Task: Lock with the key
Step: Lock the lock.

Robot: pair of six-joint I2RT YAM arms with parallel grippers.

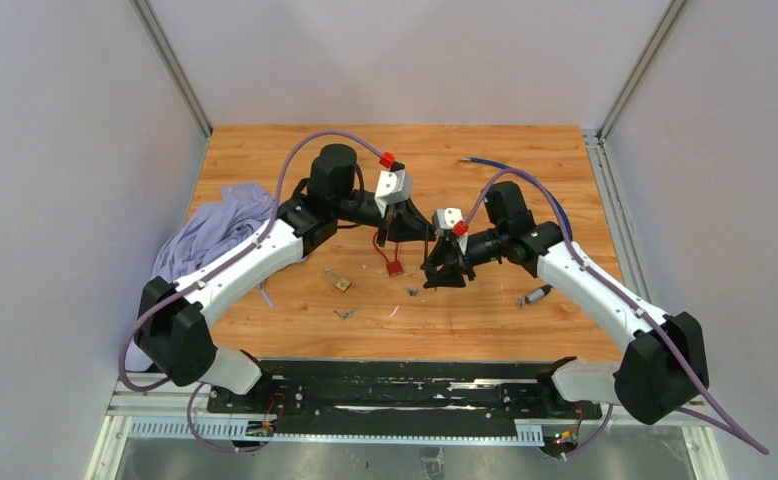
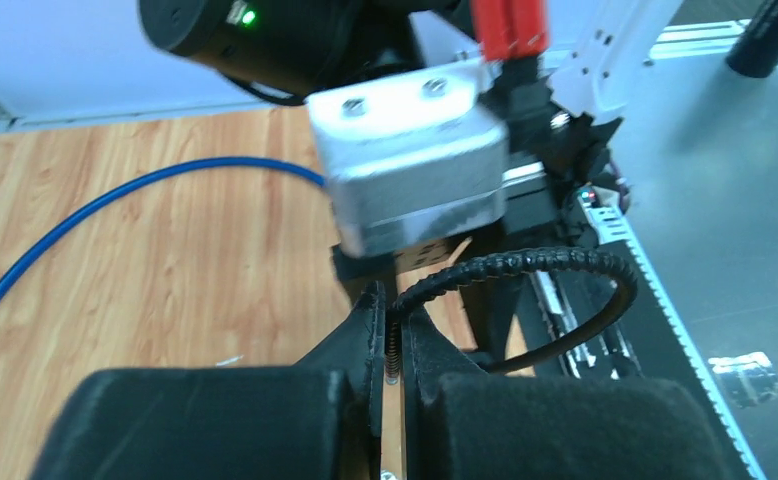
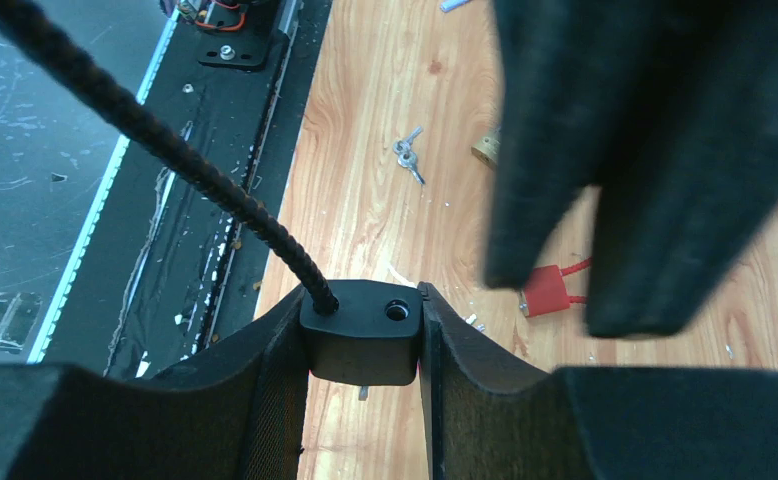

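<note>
The left gripper [image 2: 393,312] has its fingers pressed together, pinching the thin ridged end of a black cable [image 2: 525,262]. From that pinch the cable arches up and to the right, then curves back down. The right gripper [image 3: 363,300] stands about half spread, its two fingers [image 3: 275,370] clamped flat against the sides of a black lock body [image 3: 360,350]. The cable's other end enters the top of the body beside a small round hole.

Both arms reach in from the near corners of the wooden table [image 1: 525,330], and their wrists turn toward each other. The grippers meet above the middle of the table. The left one sits a little farther back, and the right one is just beside it on the near right.

A bunch of keys [image 1: 344,313] lies on the table to the near left of the grippers, well apart from both. A small brass padlock [image 1: 341,283] lies just beyond it. A red padlock [image 1: 395,267] rests below the left gripper, and another small key set [image 1: 410,291] lies near the right gripper. A purple cloth [image 1: 215,230] is heaped at the left edge. A blue cable [image 1: 485,163] runs along the far right.
</note>
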